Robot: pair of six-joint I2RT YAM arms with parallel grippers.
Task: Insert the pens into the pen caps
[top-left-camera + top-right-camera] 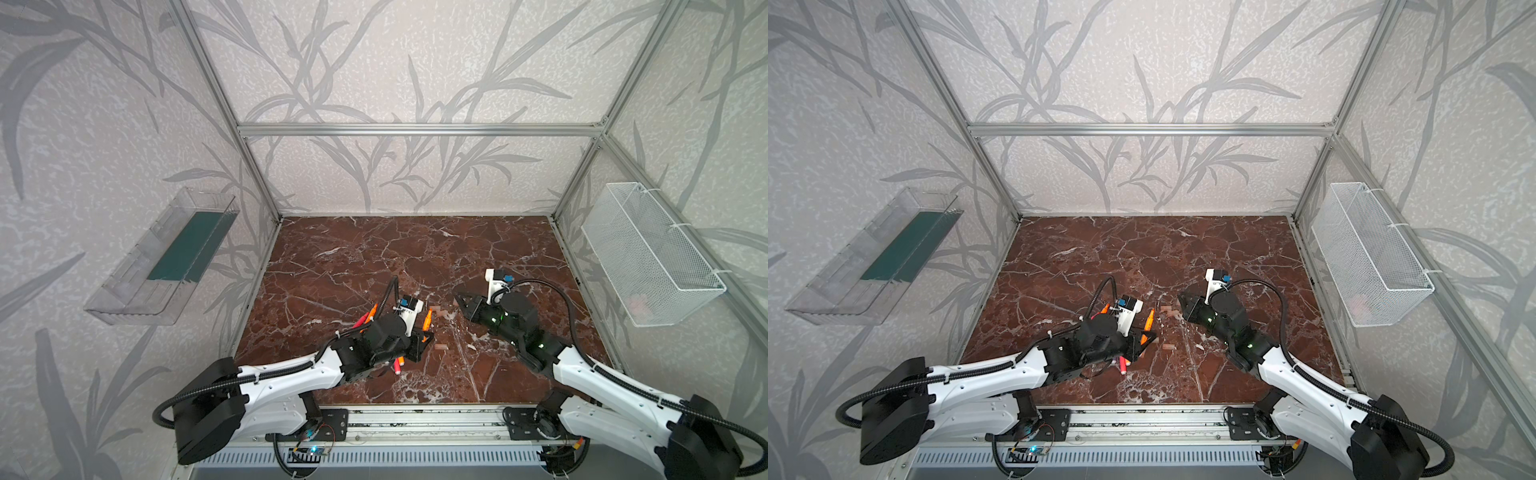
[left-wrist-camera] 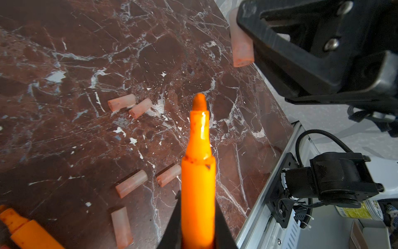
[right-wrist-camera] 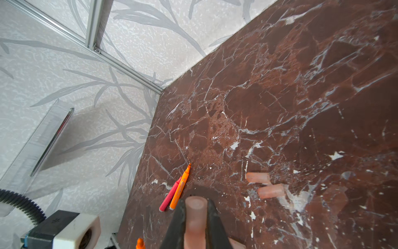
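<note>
My left gripper is shut on an orange pen, whose bare tip points away from the wrist; both top views show this pen at mid-table. My right gripper is shut on a pale pink pen cap. The left wrist view shows that cap held above and beyond the pen tip, apart from it. Several loose pen caps lie on the marble. An orange pen and a pink-red pen lie side by side; others are partly hidden under the left arm.
The red-brown marble table is walled by patterned panels and aluminium posts. A clear plastic tray hangs on the left wall and a white mesh basket on the right. A metal rail runs along the front edge.
</note>
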